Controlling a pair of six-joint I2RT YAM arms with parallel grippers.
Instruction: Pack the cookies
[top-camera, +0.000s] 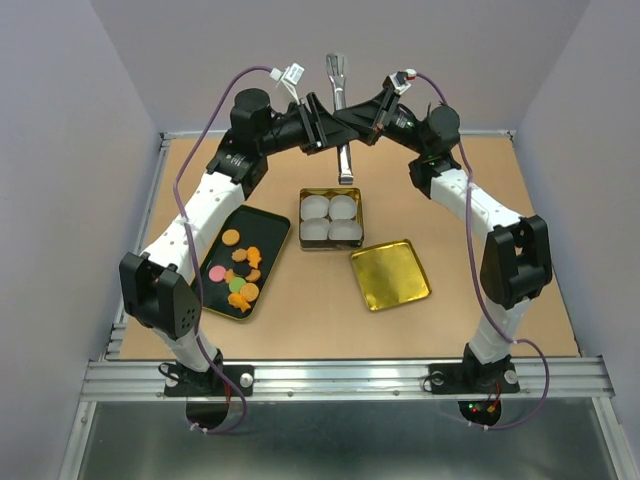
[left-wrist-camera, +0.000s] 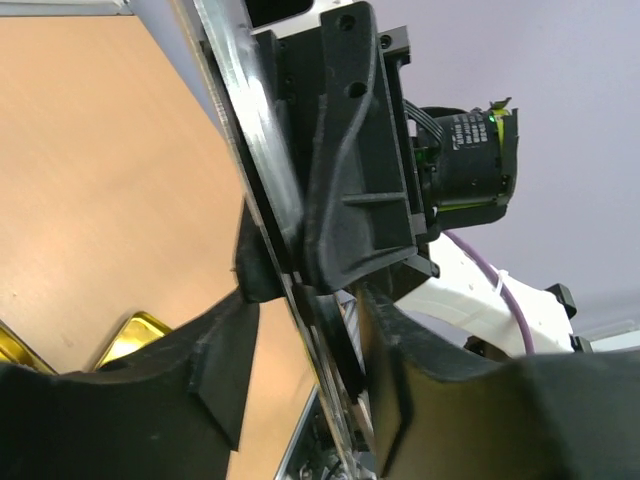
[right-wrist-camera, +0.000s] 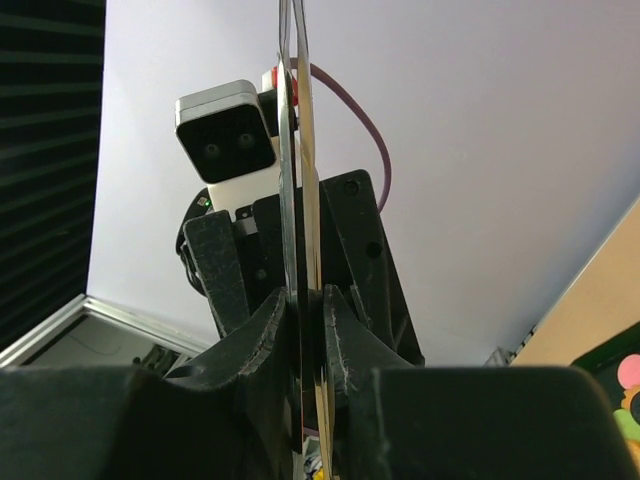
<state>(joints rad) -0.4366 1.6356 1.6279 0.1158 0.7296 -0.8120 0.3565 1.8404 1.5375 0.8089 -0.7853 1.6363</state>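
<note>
From above, the left arm (top-camera: 215, 195) and the right arm (top-camera: 470, 200) reach up and meet high over the far edge of the table (top-camera: 450, 320). Between them hangs a pair of shiny tongs (top-camera: 343, 150), gripping end up. The cookies (top-camera: 242, 268) lie on a black tray (top-camera: 268, 230) near the left edge of the table. A tin (top-camera: 331, 190) with four white paper cups (top-camera: 318, 208) sits in the middle of the table. A gold lid (top-camera: 390, 273) lies just beside its near right corner. In the left wrist view, the left jaws stand a little apart with the tongs running up between them. Bare table shows between one finger (left-wrist-camera: 200, 370) and the tongs, so they do not squeeze. In the right wrist view, the right jaws are pinched tight on the thin tongs, both fingers (right-wrist-camera: 270, 340) pressed to the metal. A few cookies peek in at the bottom right.
</note>
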